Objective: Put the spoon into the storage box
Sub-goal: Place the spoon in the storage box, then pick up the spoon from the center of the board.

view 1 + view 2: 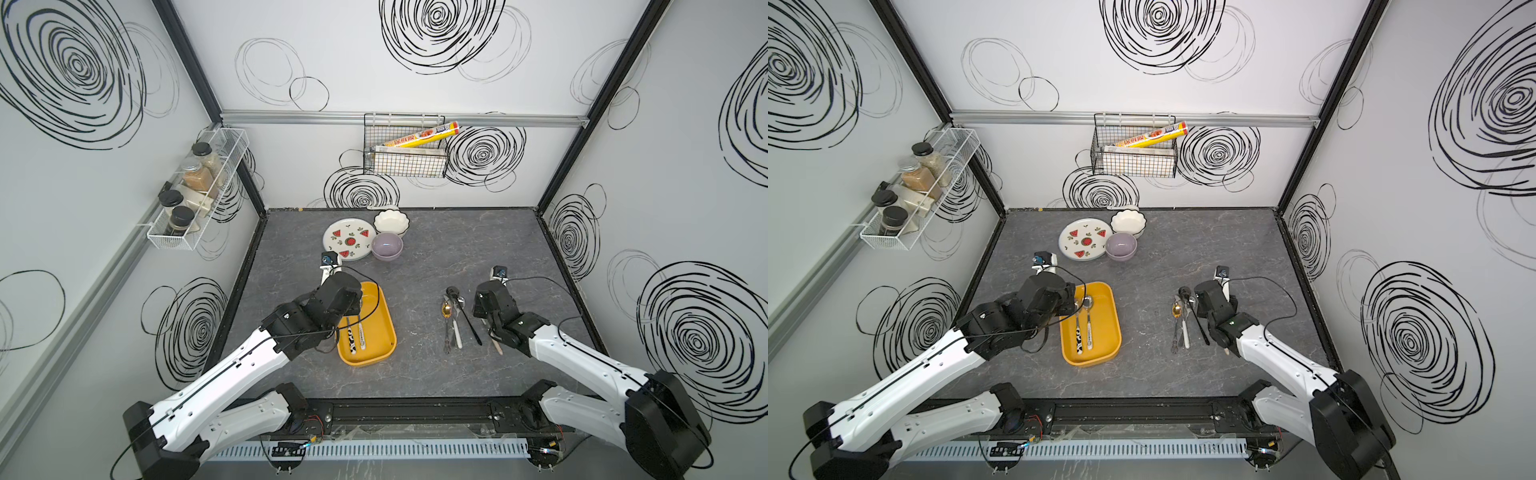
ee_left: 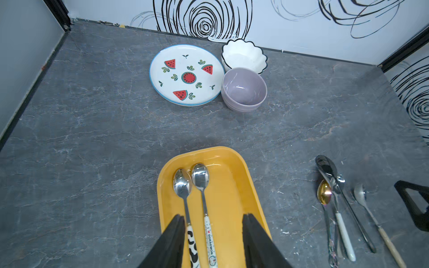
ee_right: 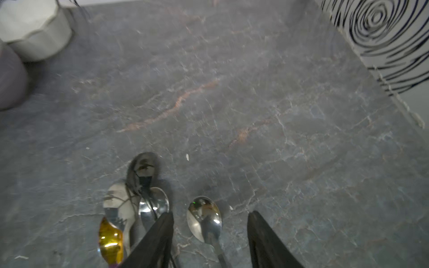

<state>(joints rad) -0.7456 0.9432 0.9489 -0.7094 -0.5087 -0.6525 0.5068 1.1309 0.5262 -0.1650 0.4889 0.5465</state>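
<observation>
The mustard-yellow storage box (image 1: 376, 353) (image 1: 1106, 332) (image 2: 232, 185) lies left of the table's middle. Two spoons lie side by side in it, one with a cow-print handle (image 2: 182, 185) and one with a white Doraemon handle (image 2: 200, 176). My left gripper (image 2: 213, 215) hangs open well above their handles, touching neither. To the right, several spoons (image 1: 455, 320) (image 1: 1183, 320) (image 2: 334, 197) lie in a loose bunch on the table. A silver spoon with a wooden handle (image 3: 204, 218) (image 2: 361, 195) lies beside them, below the open jaws of my right gripper (image 3: 211, 213), ungripped.
At the back stand a watermelon-print plate (image 1: 348, 239), a purple bowl (image 1: 387, 246) and a white scalloped bowl (image 1: 391, 221). A spice rack (image 1: 195, 187) hangs on the left wall and a wire basket (image 1: 405, 149) on the back wall. Black frame edges border the table.
</observation>
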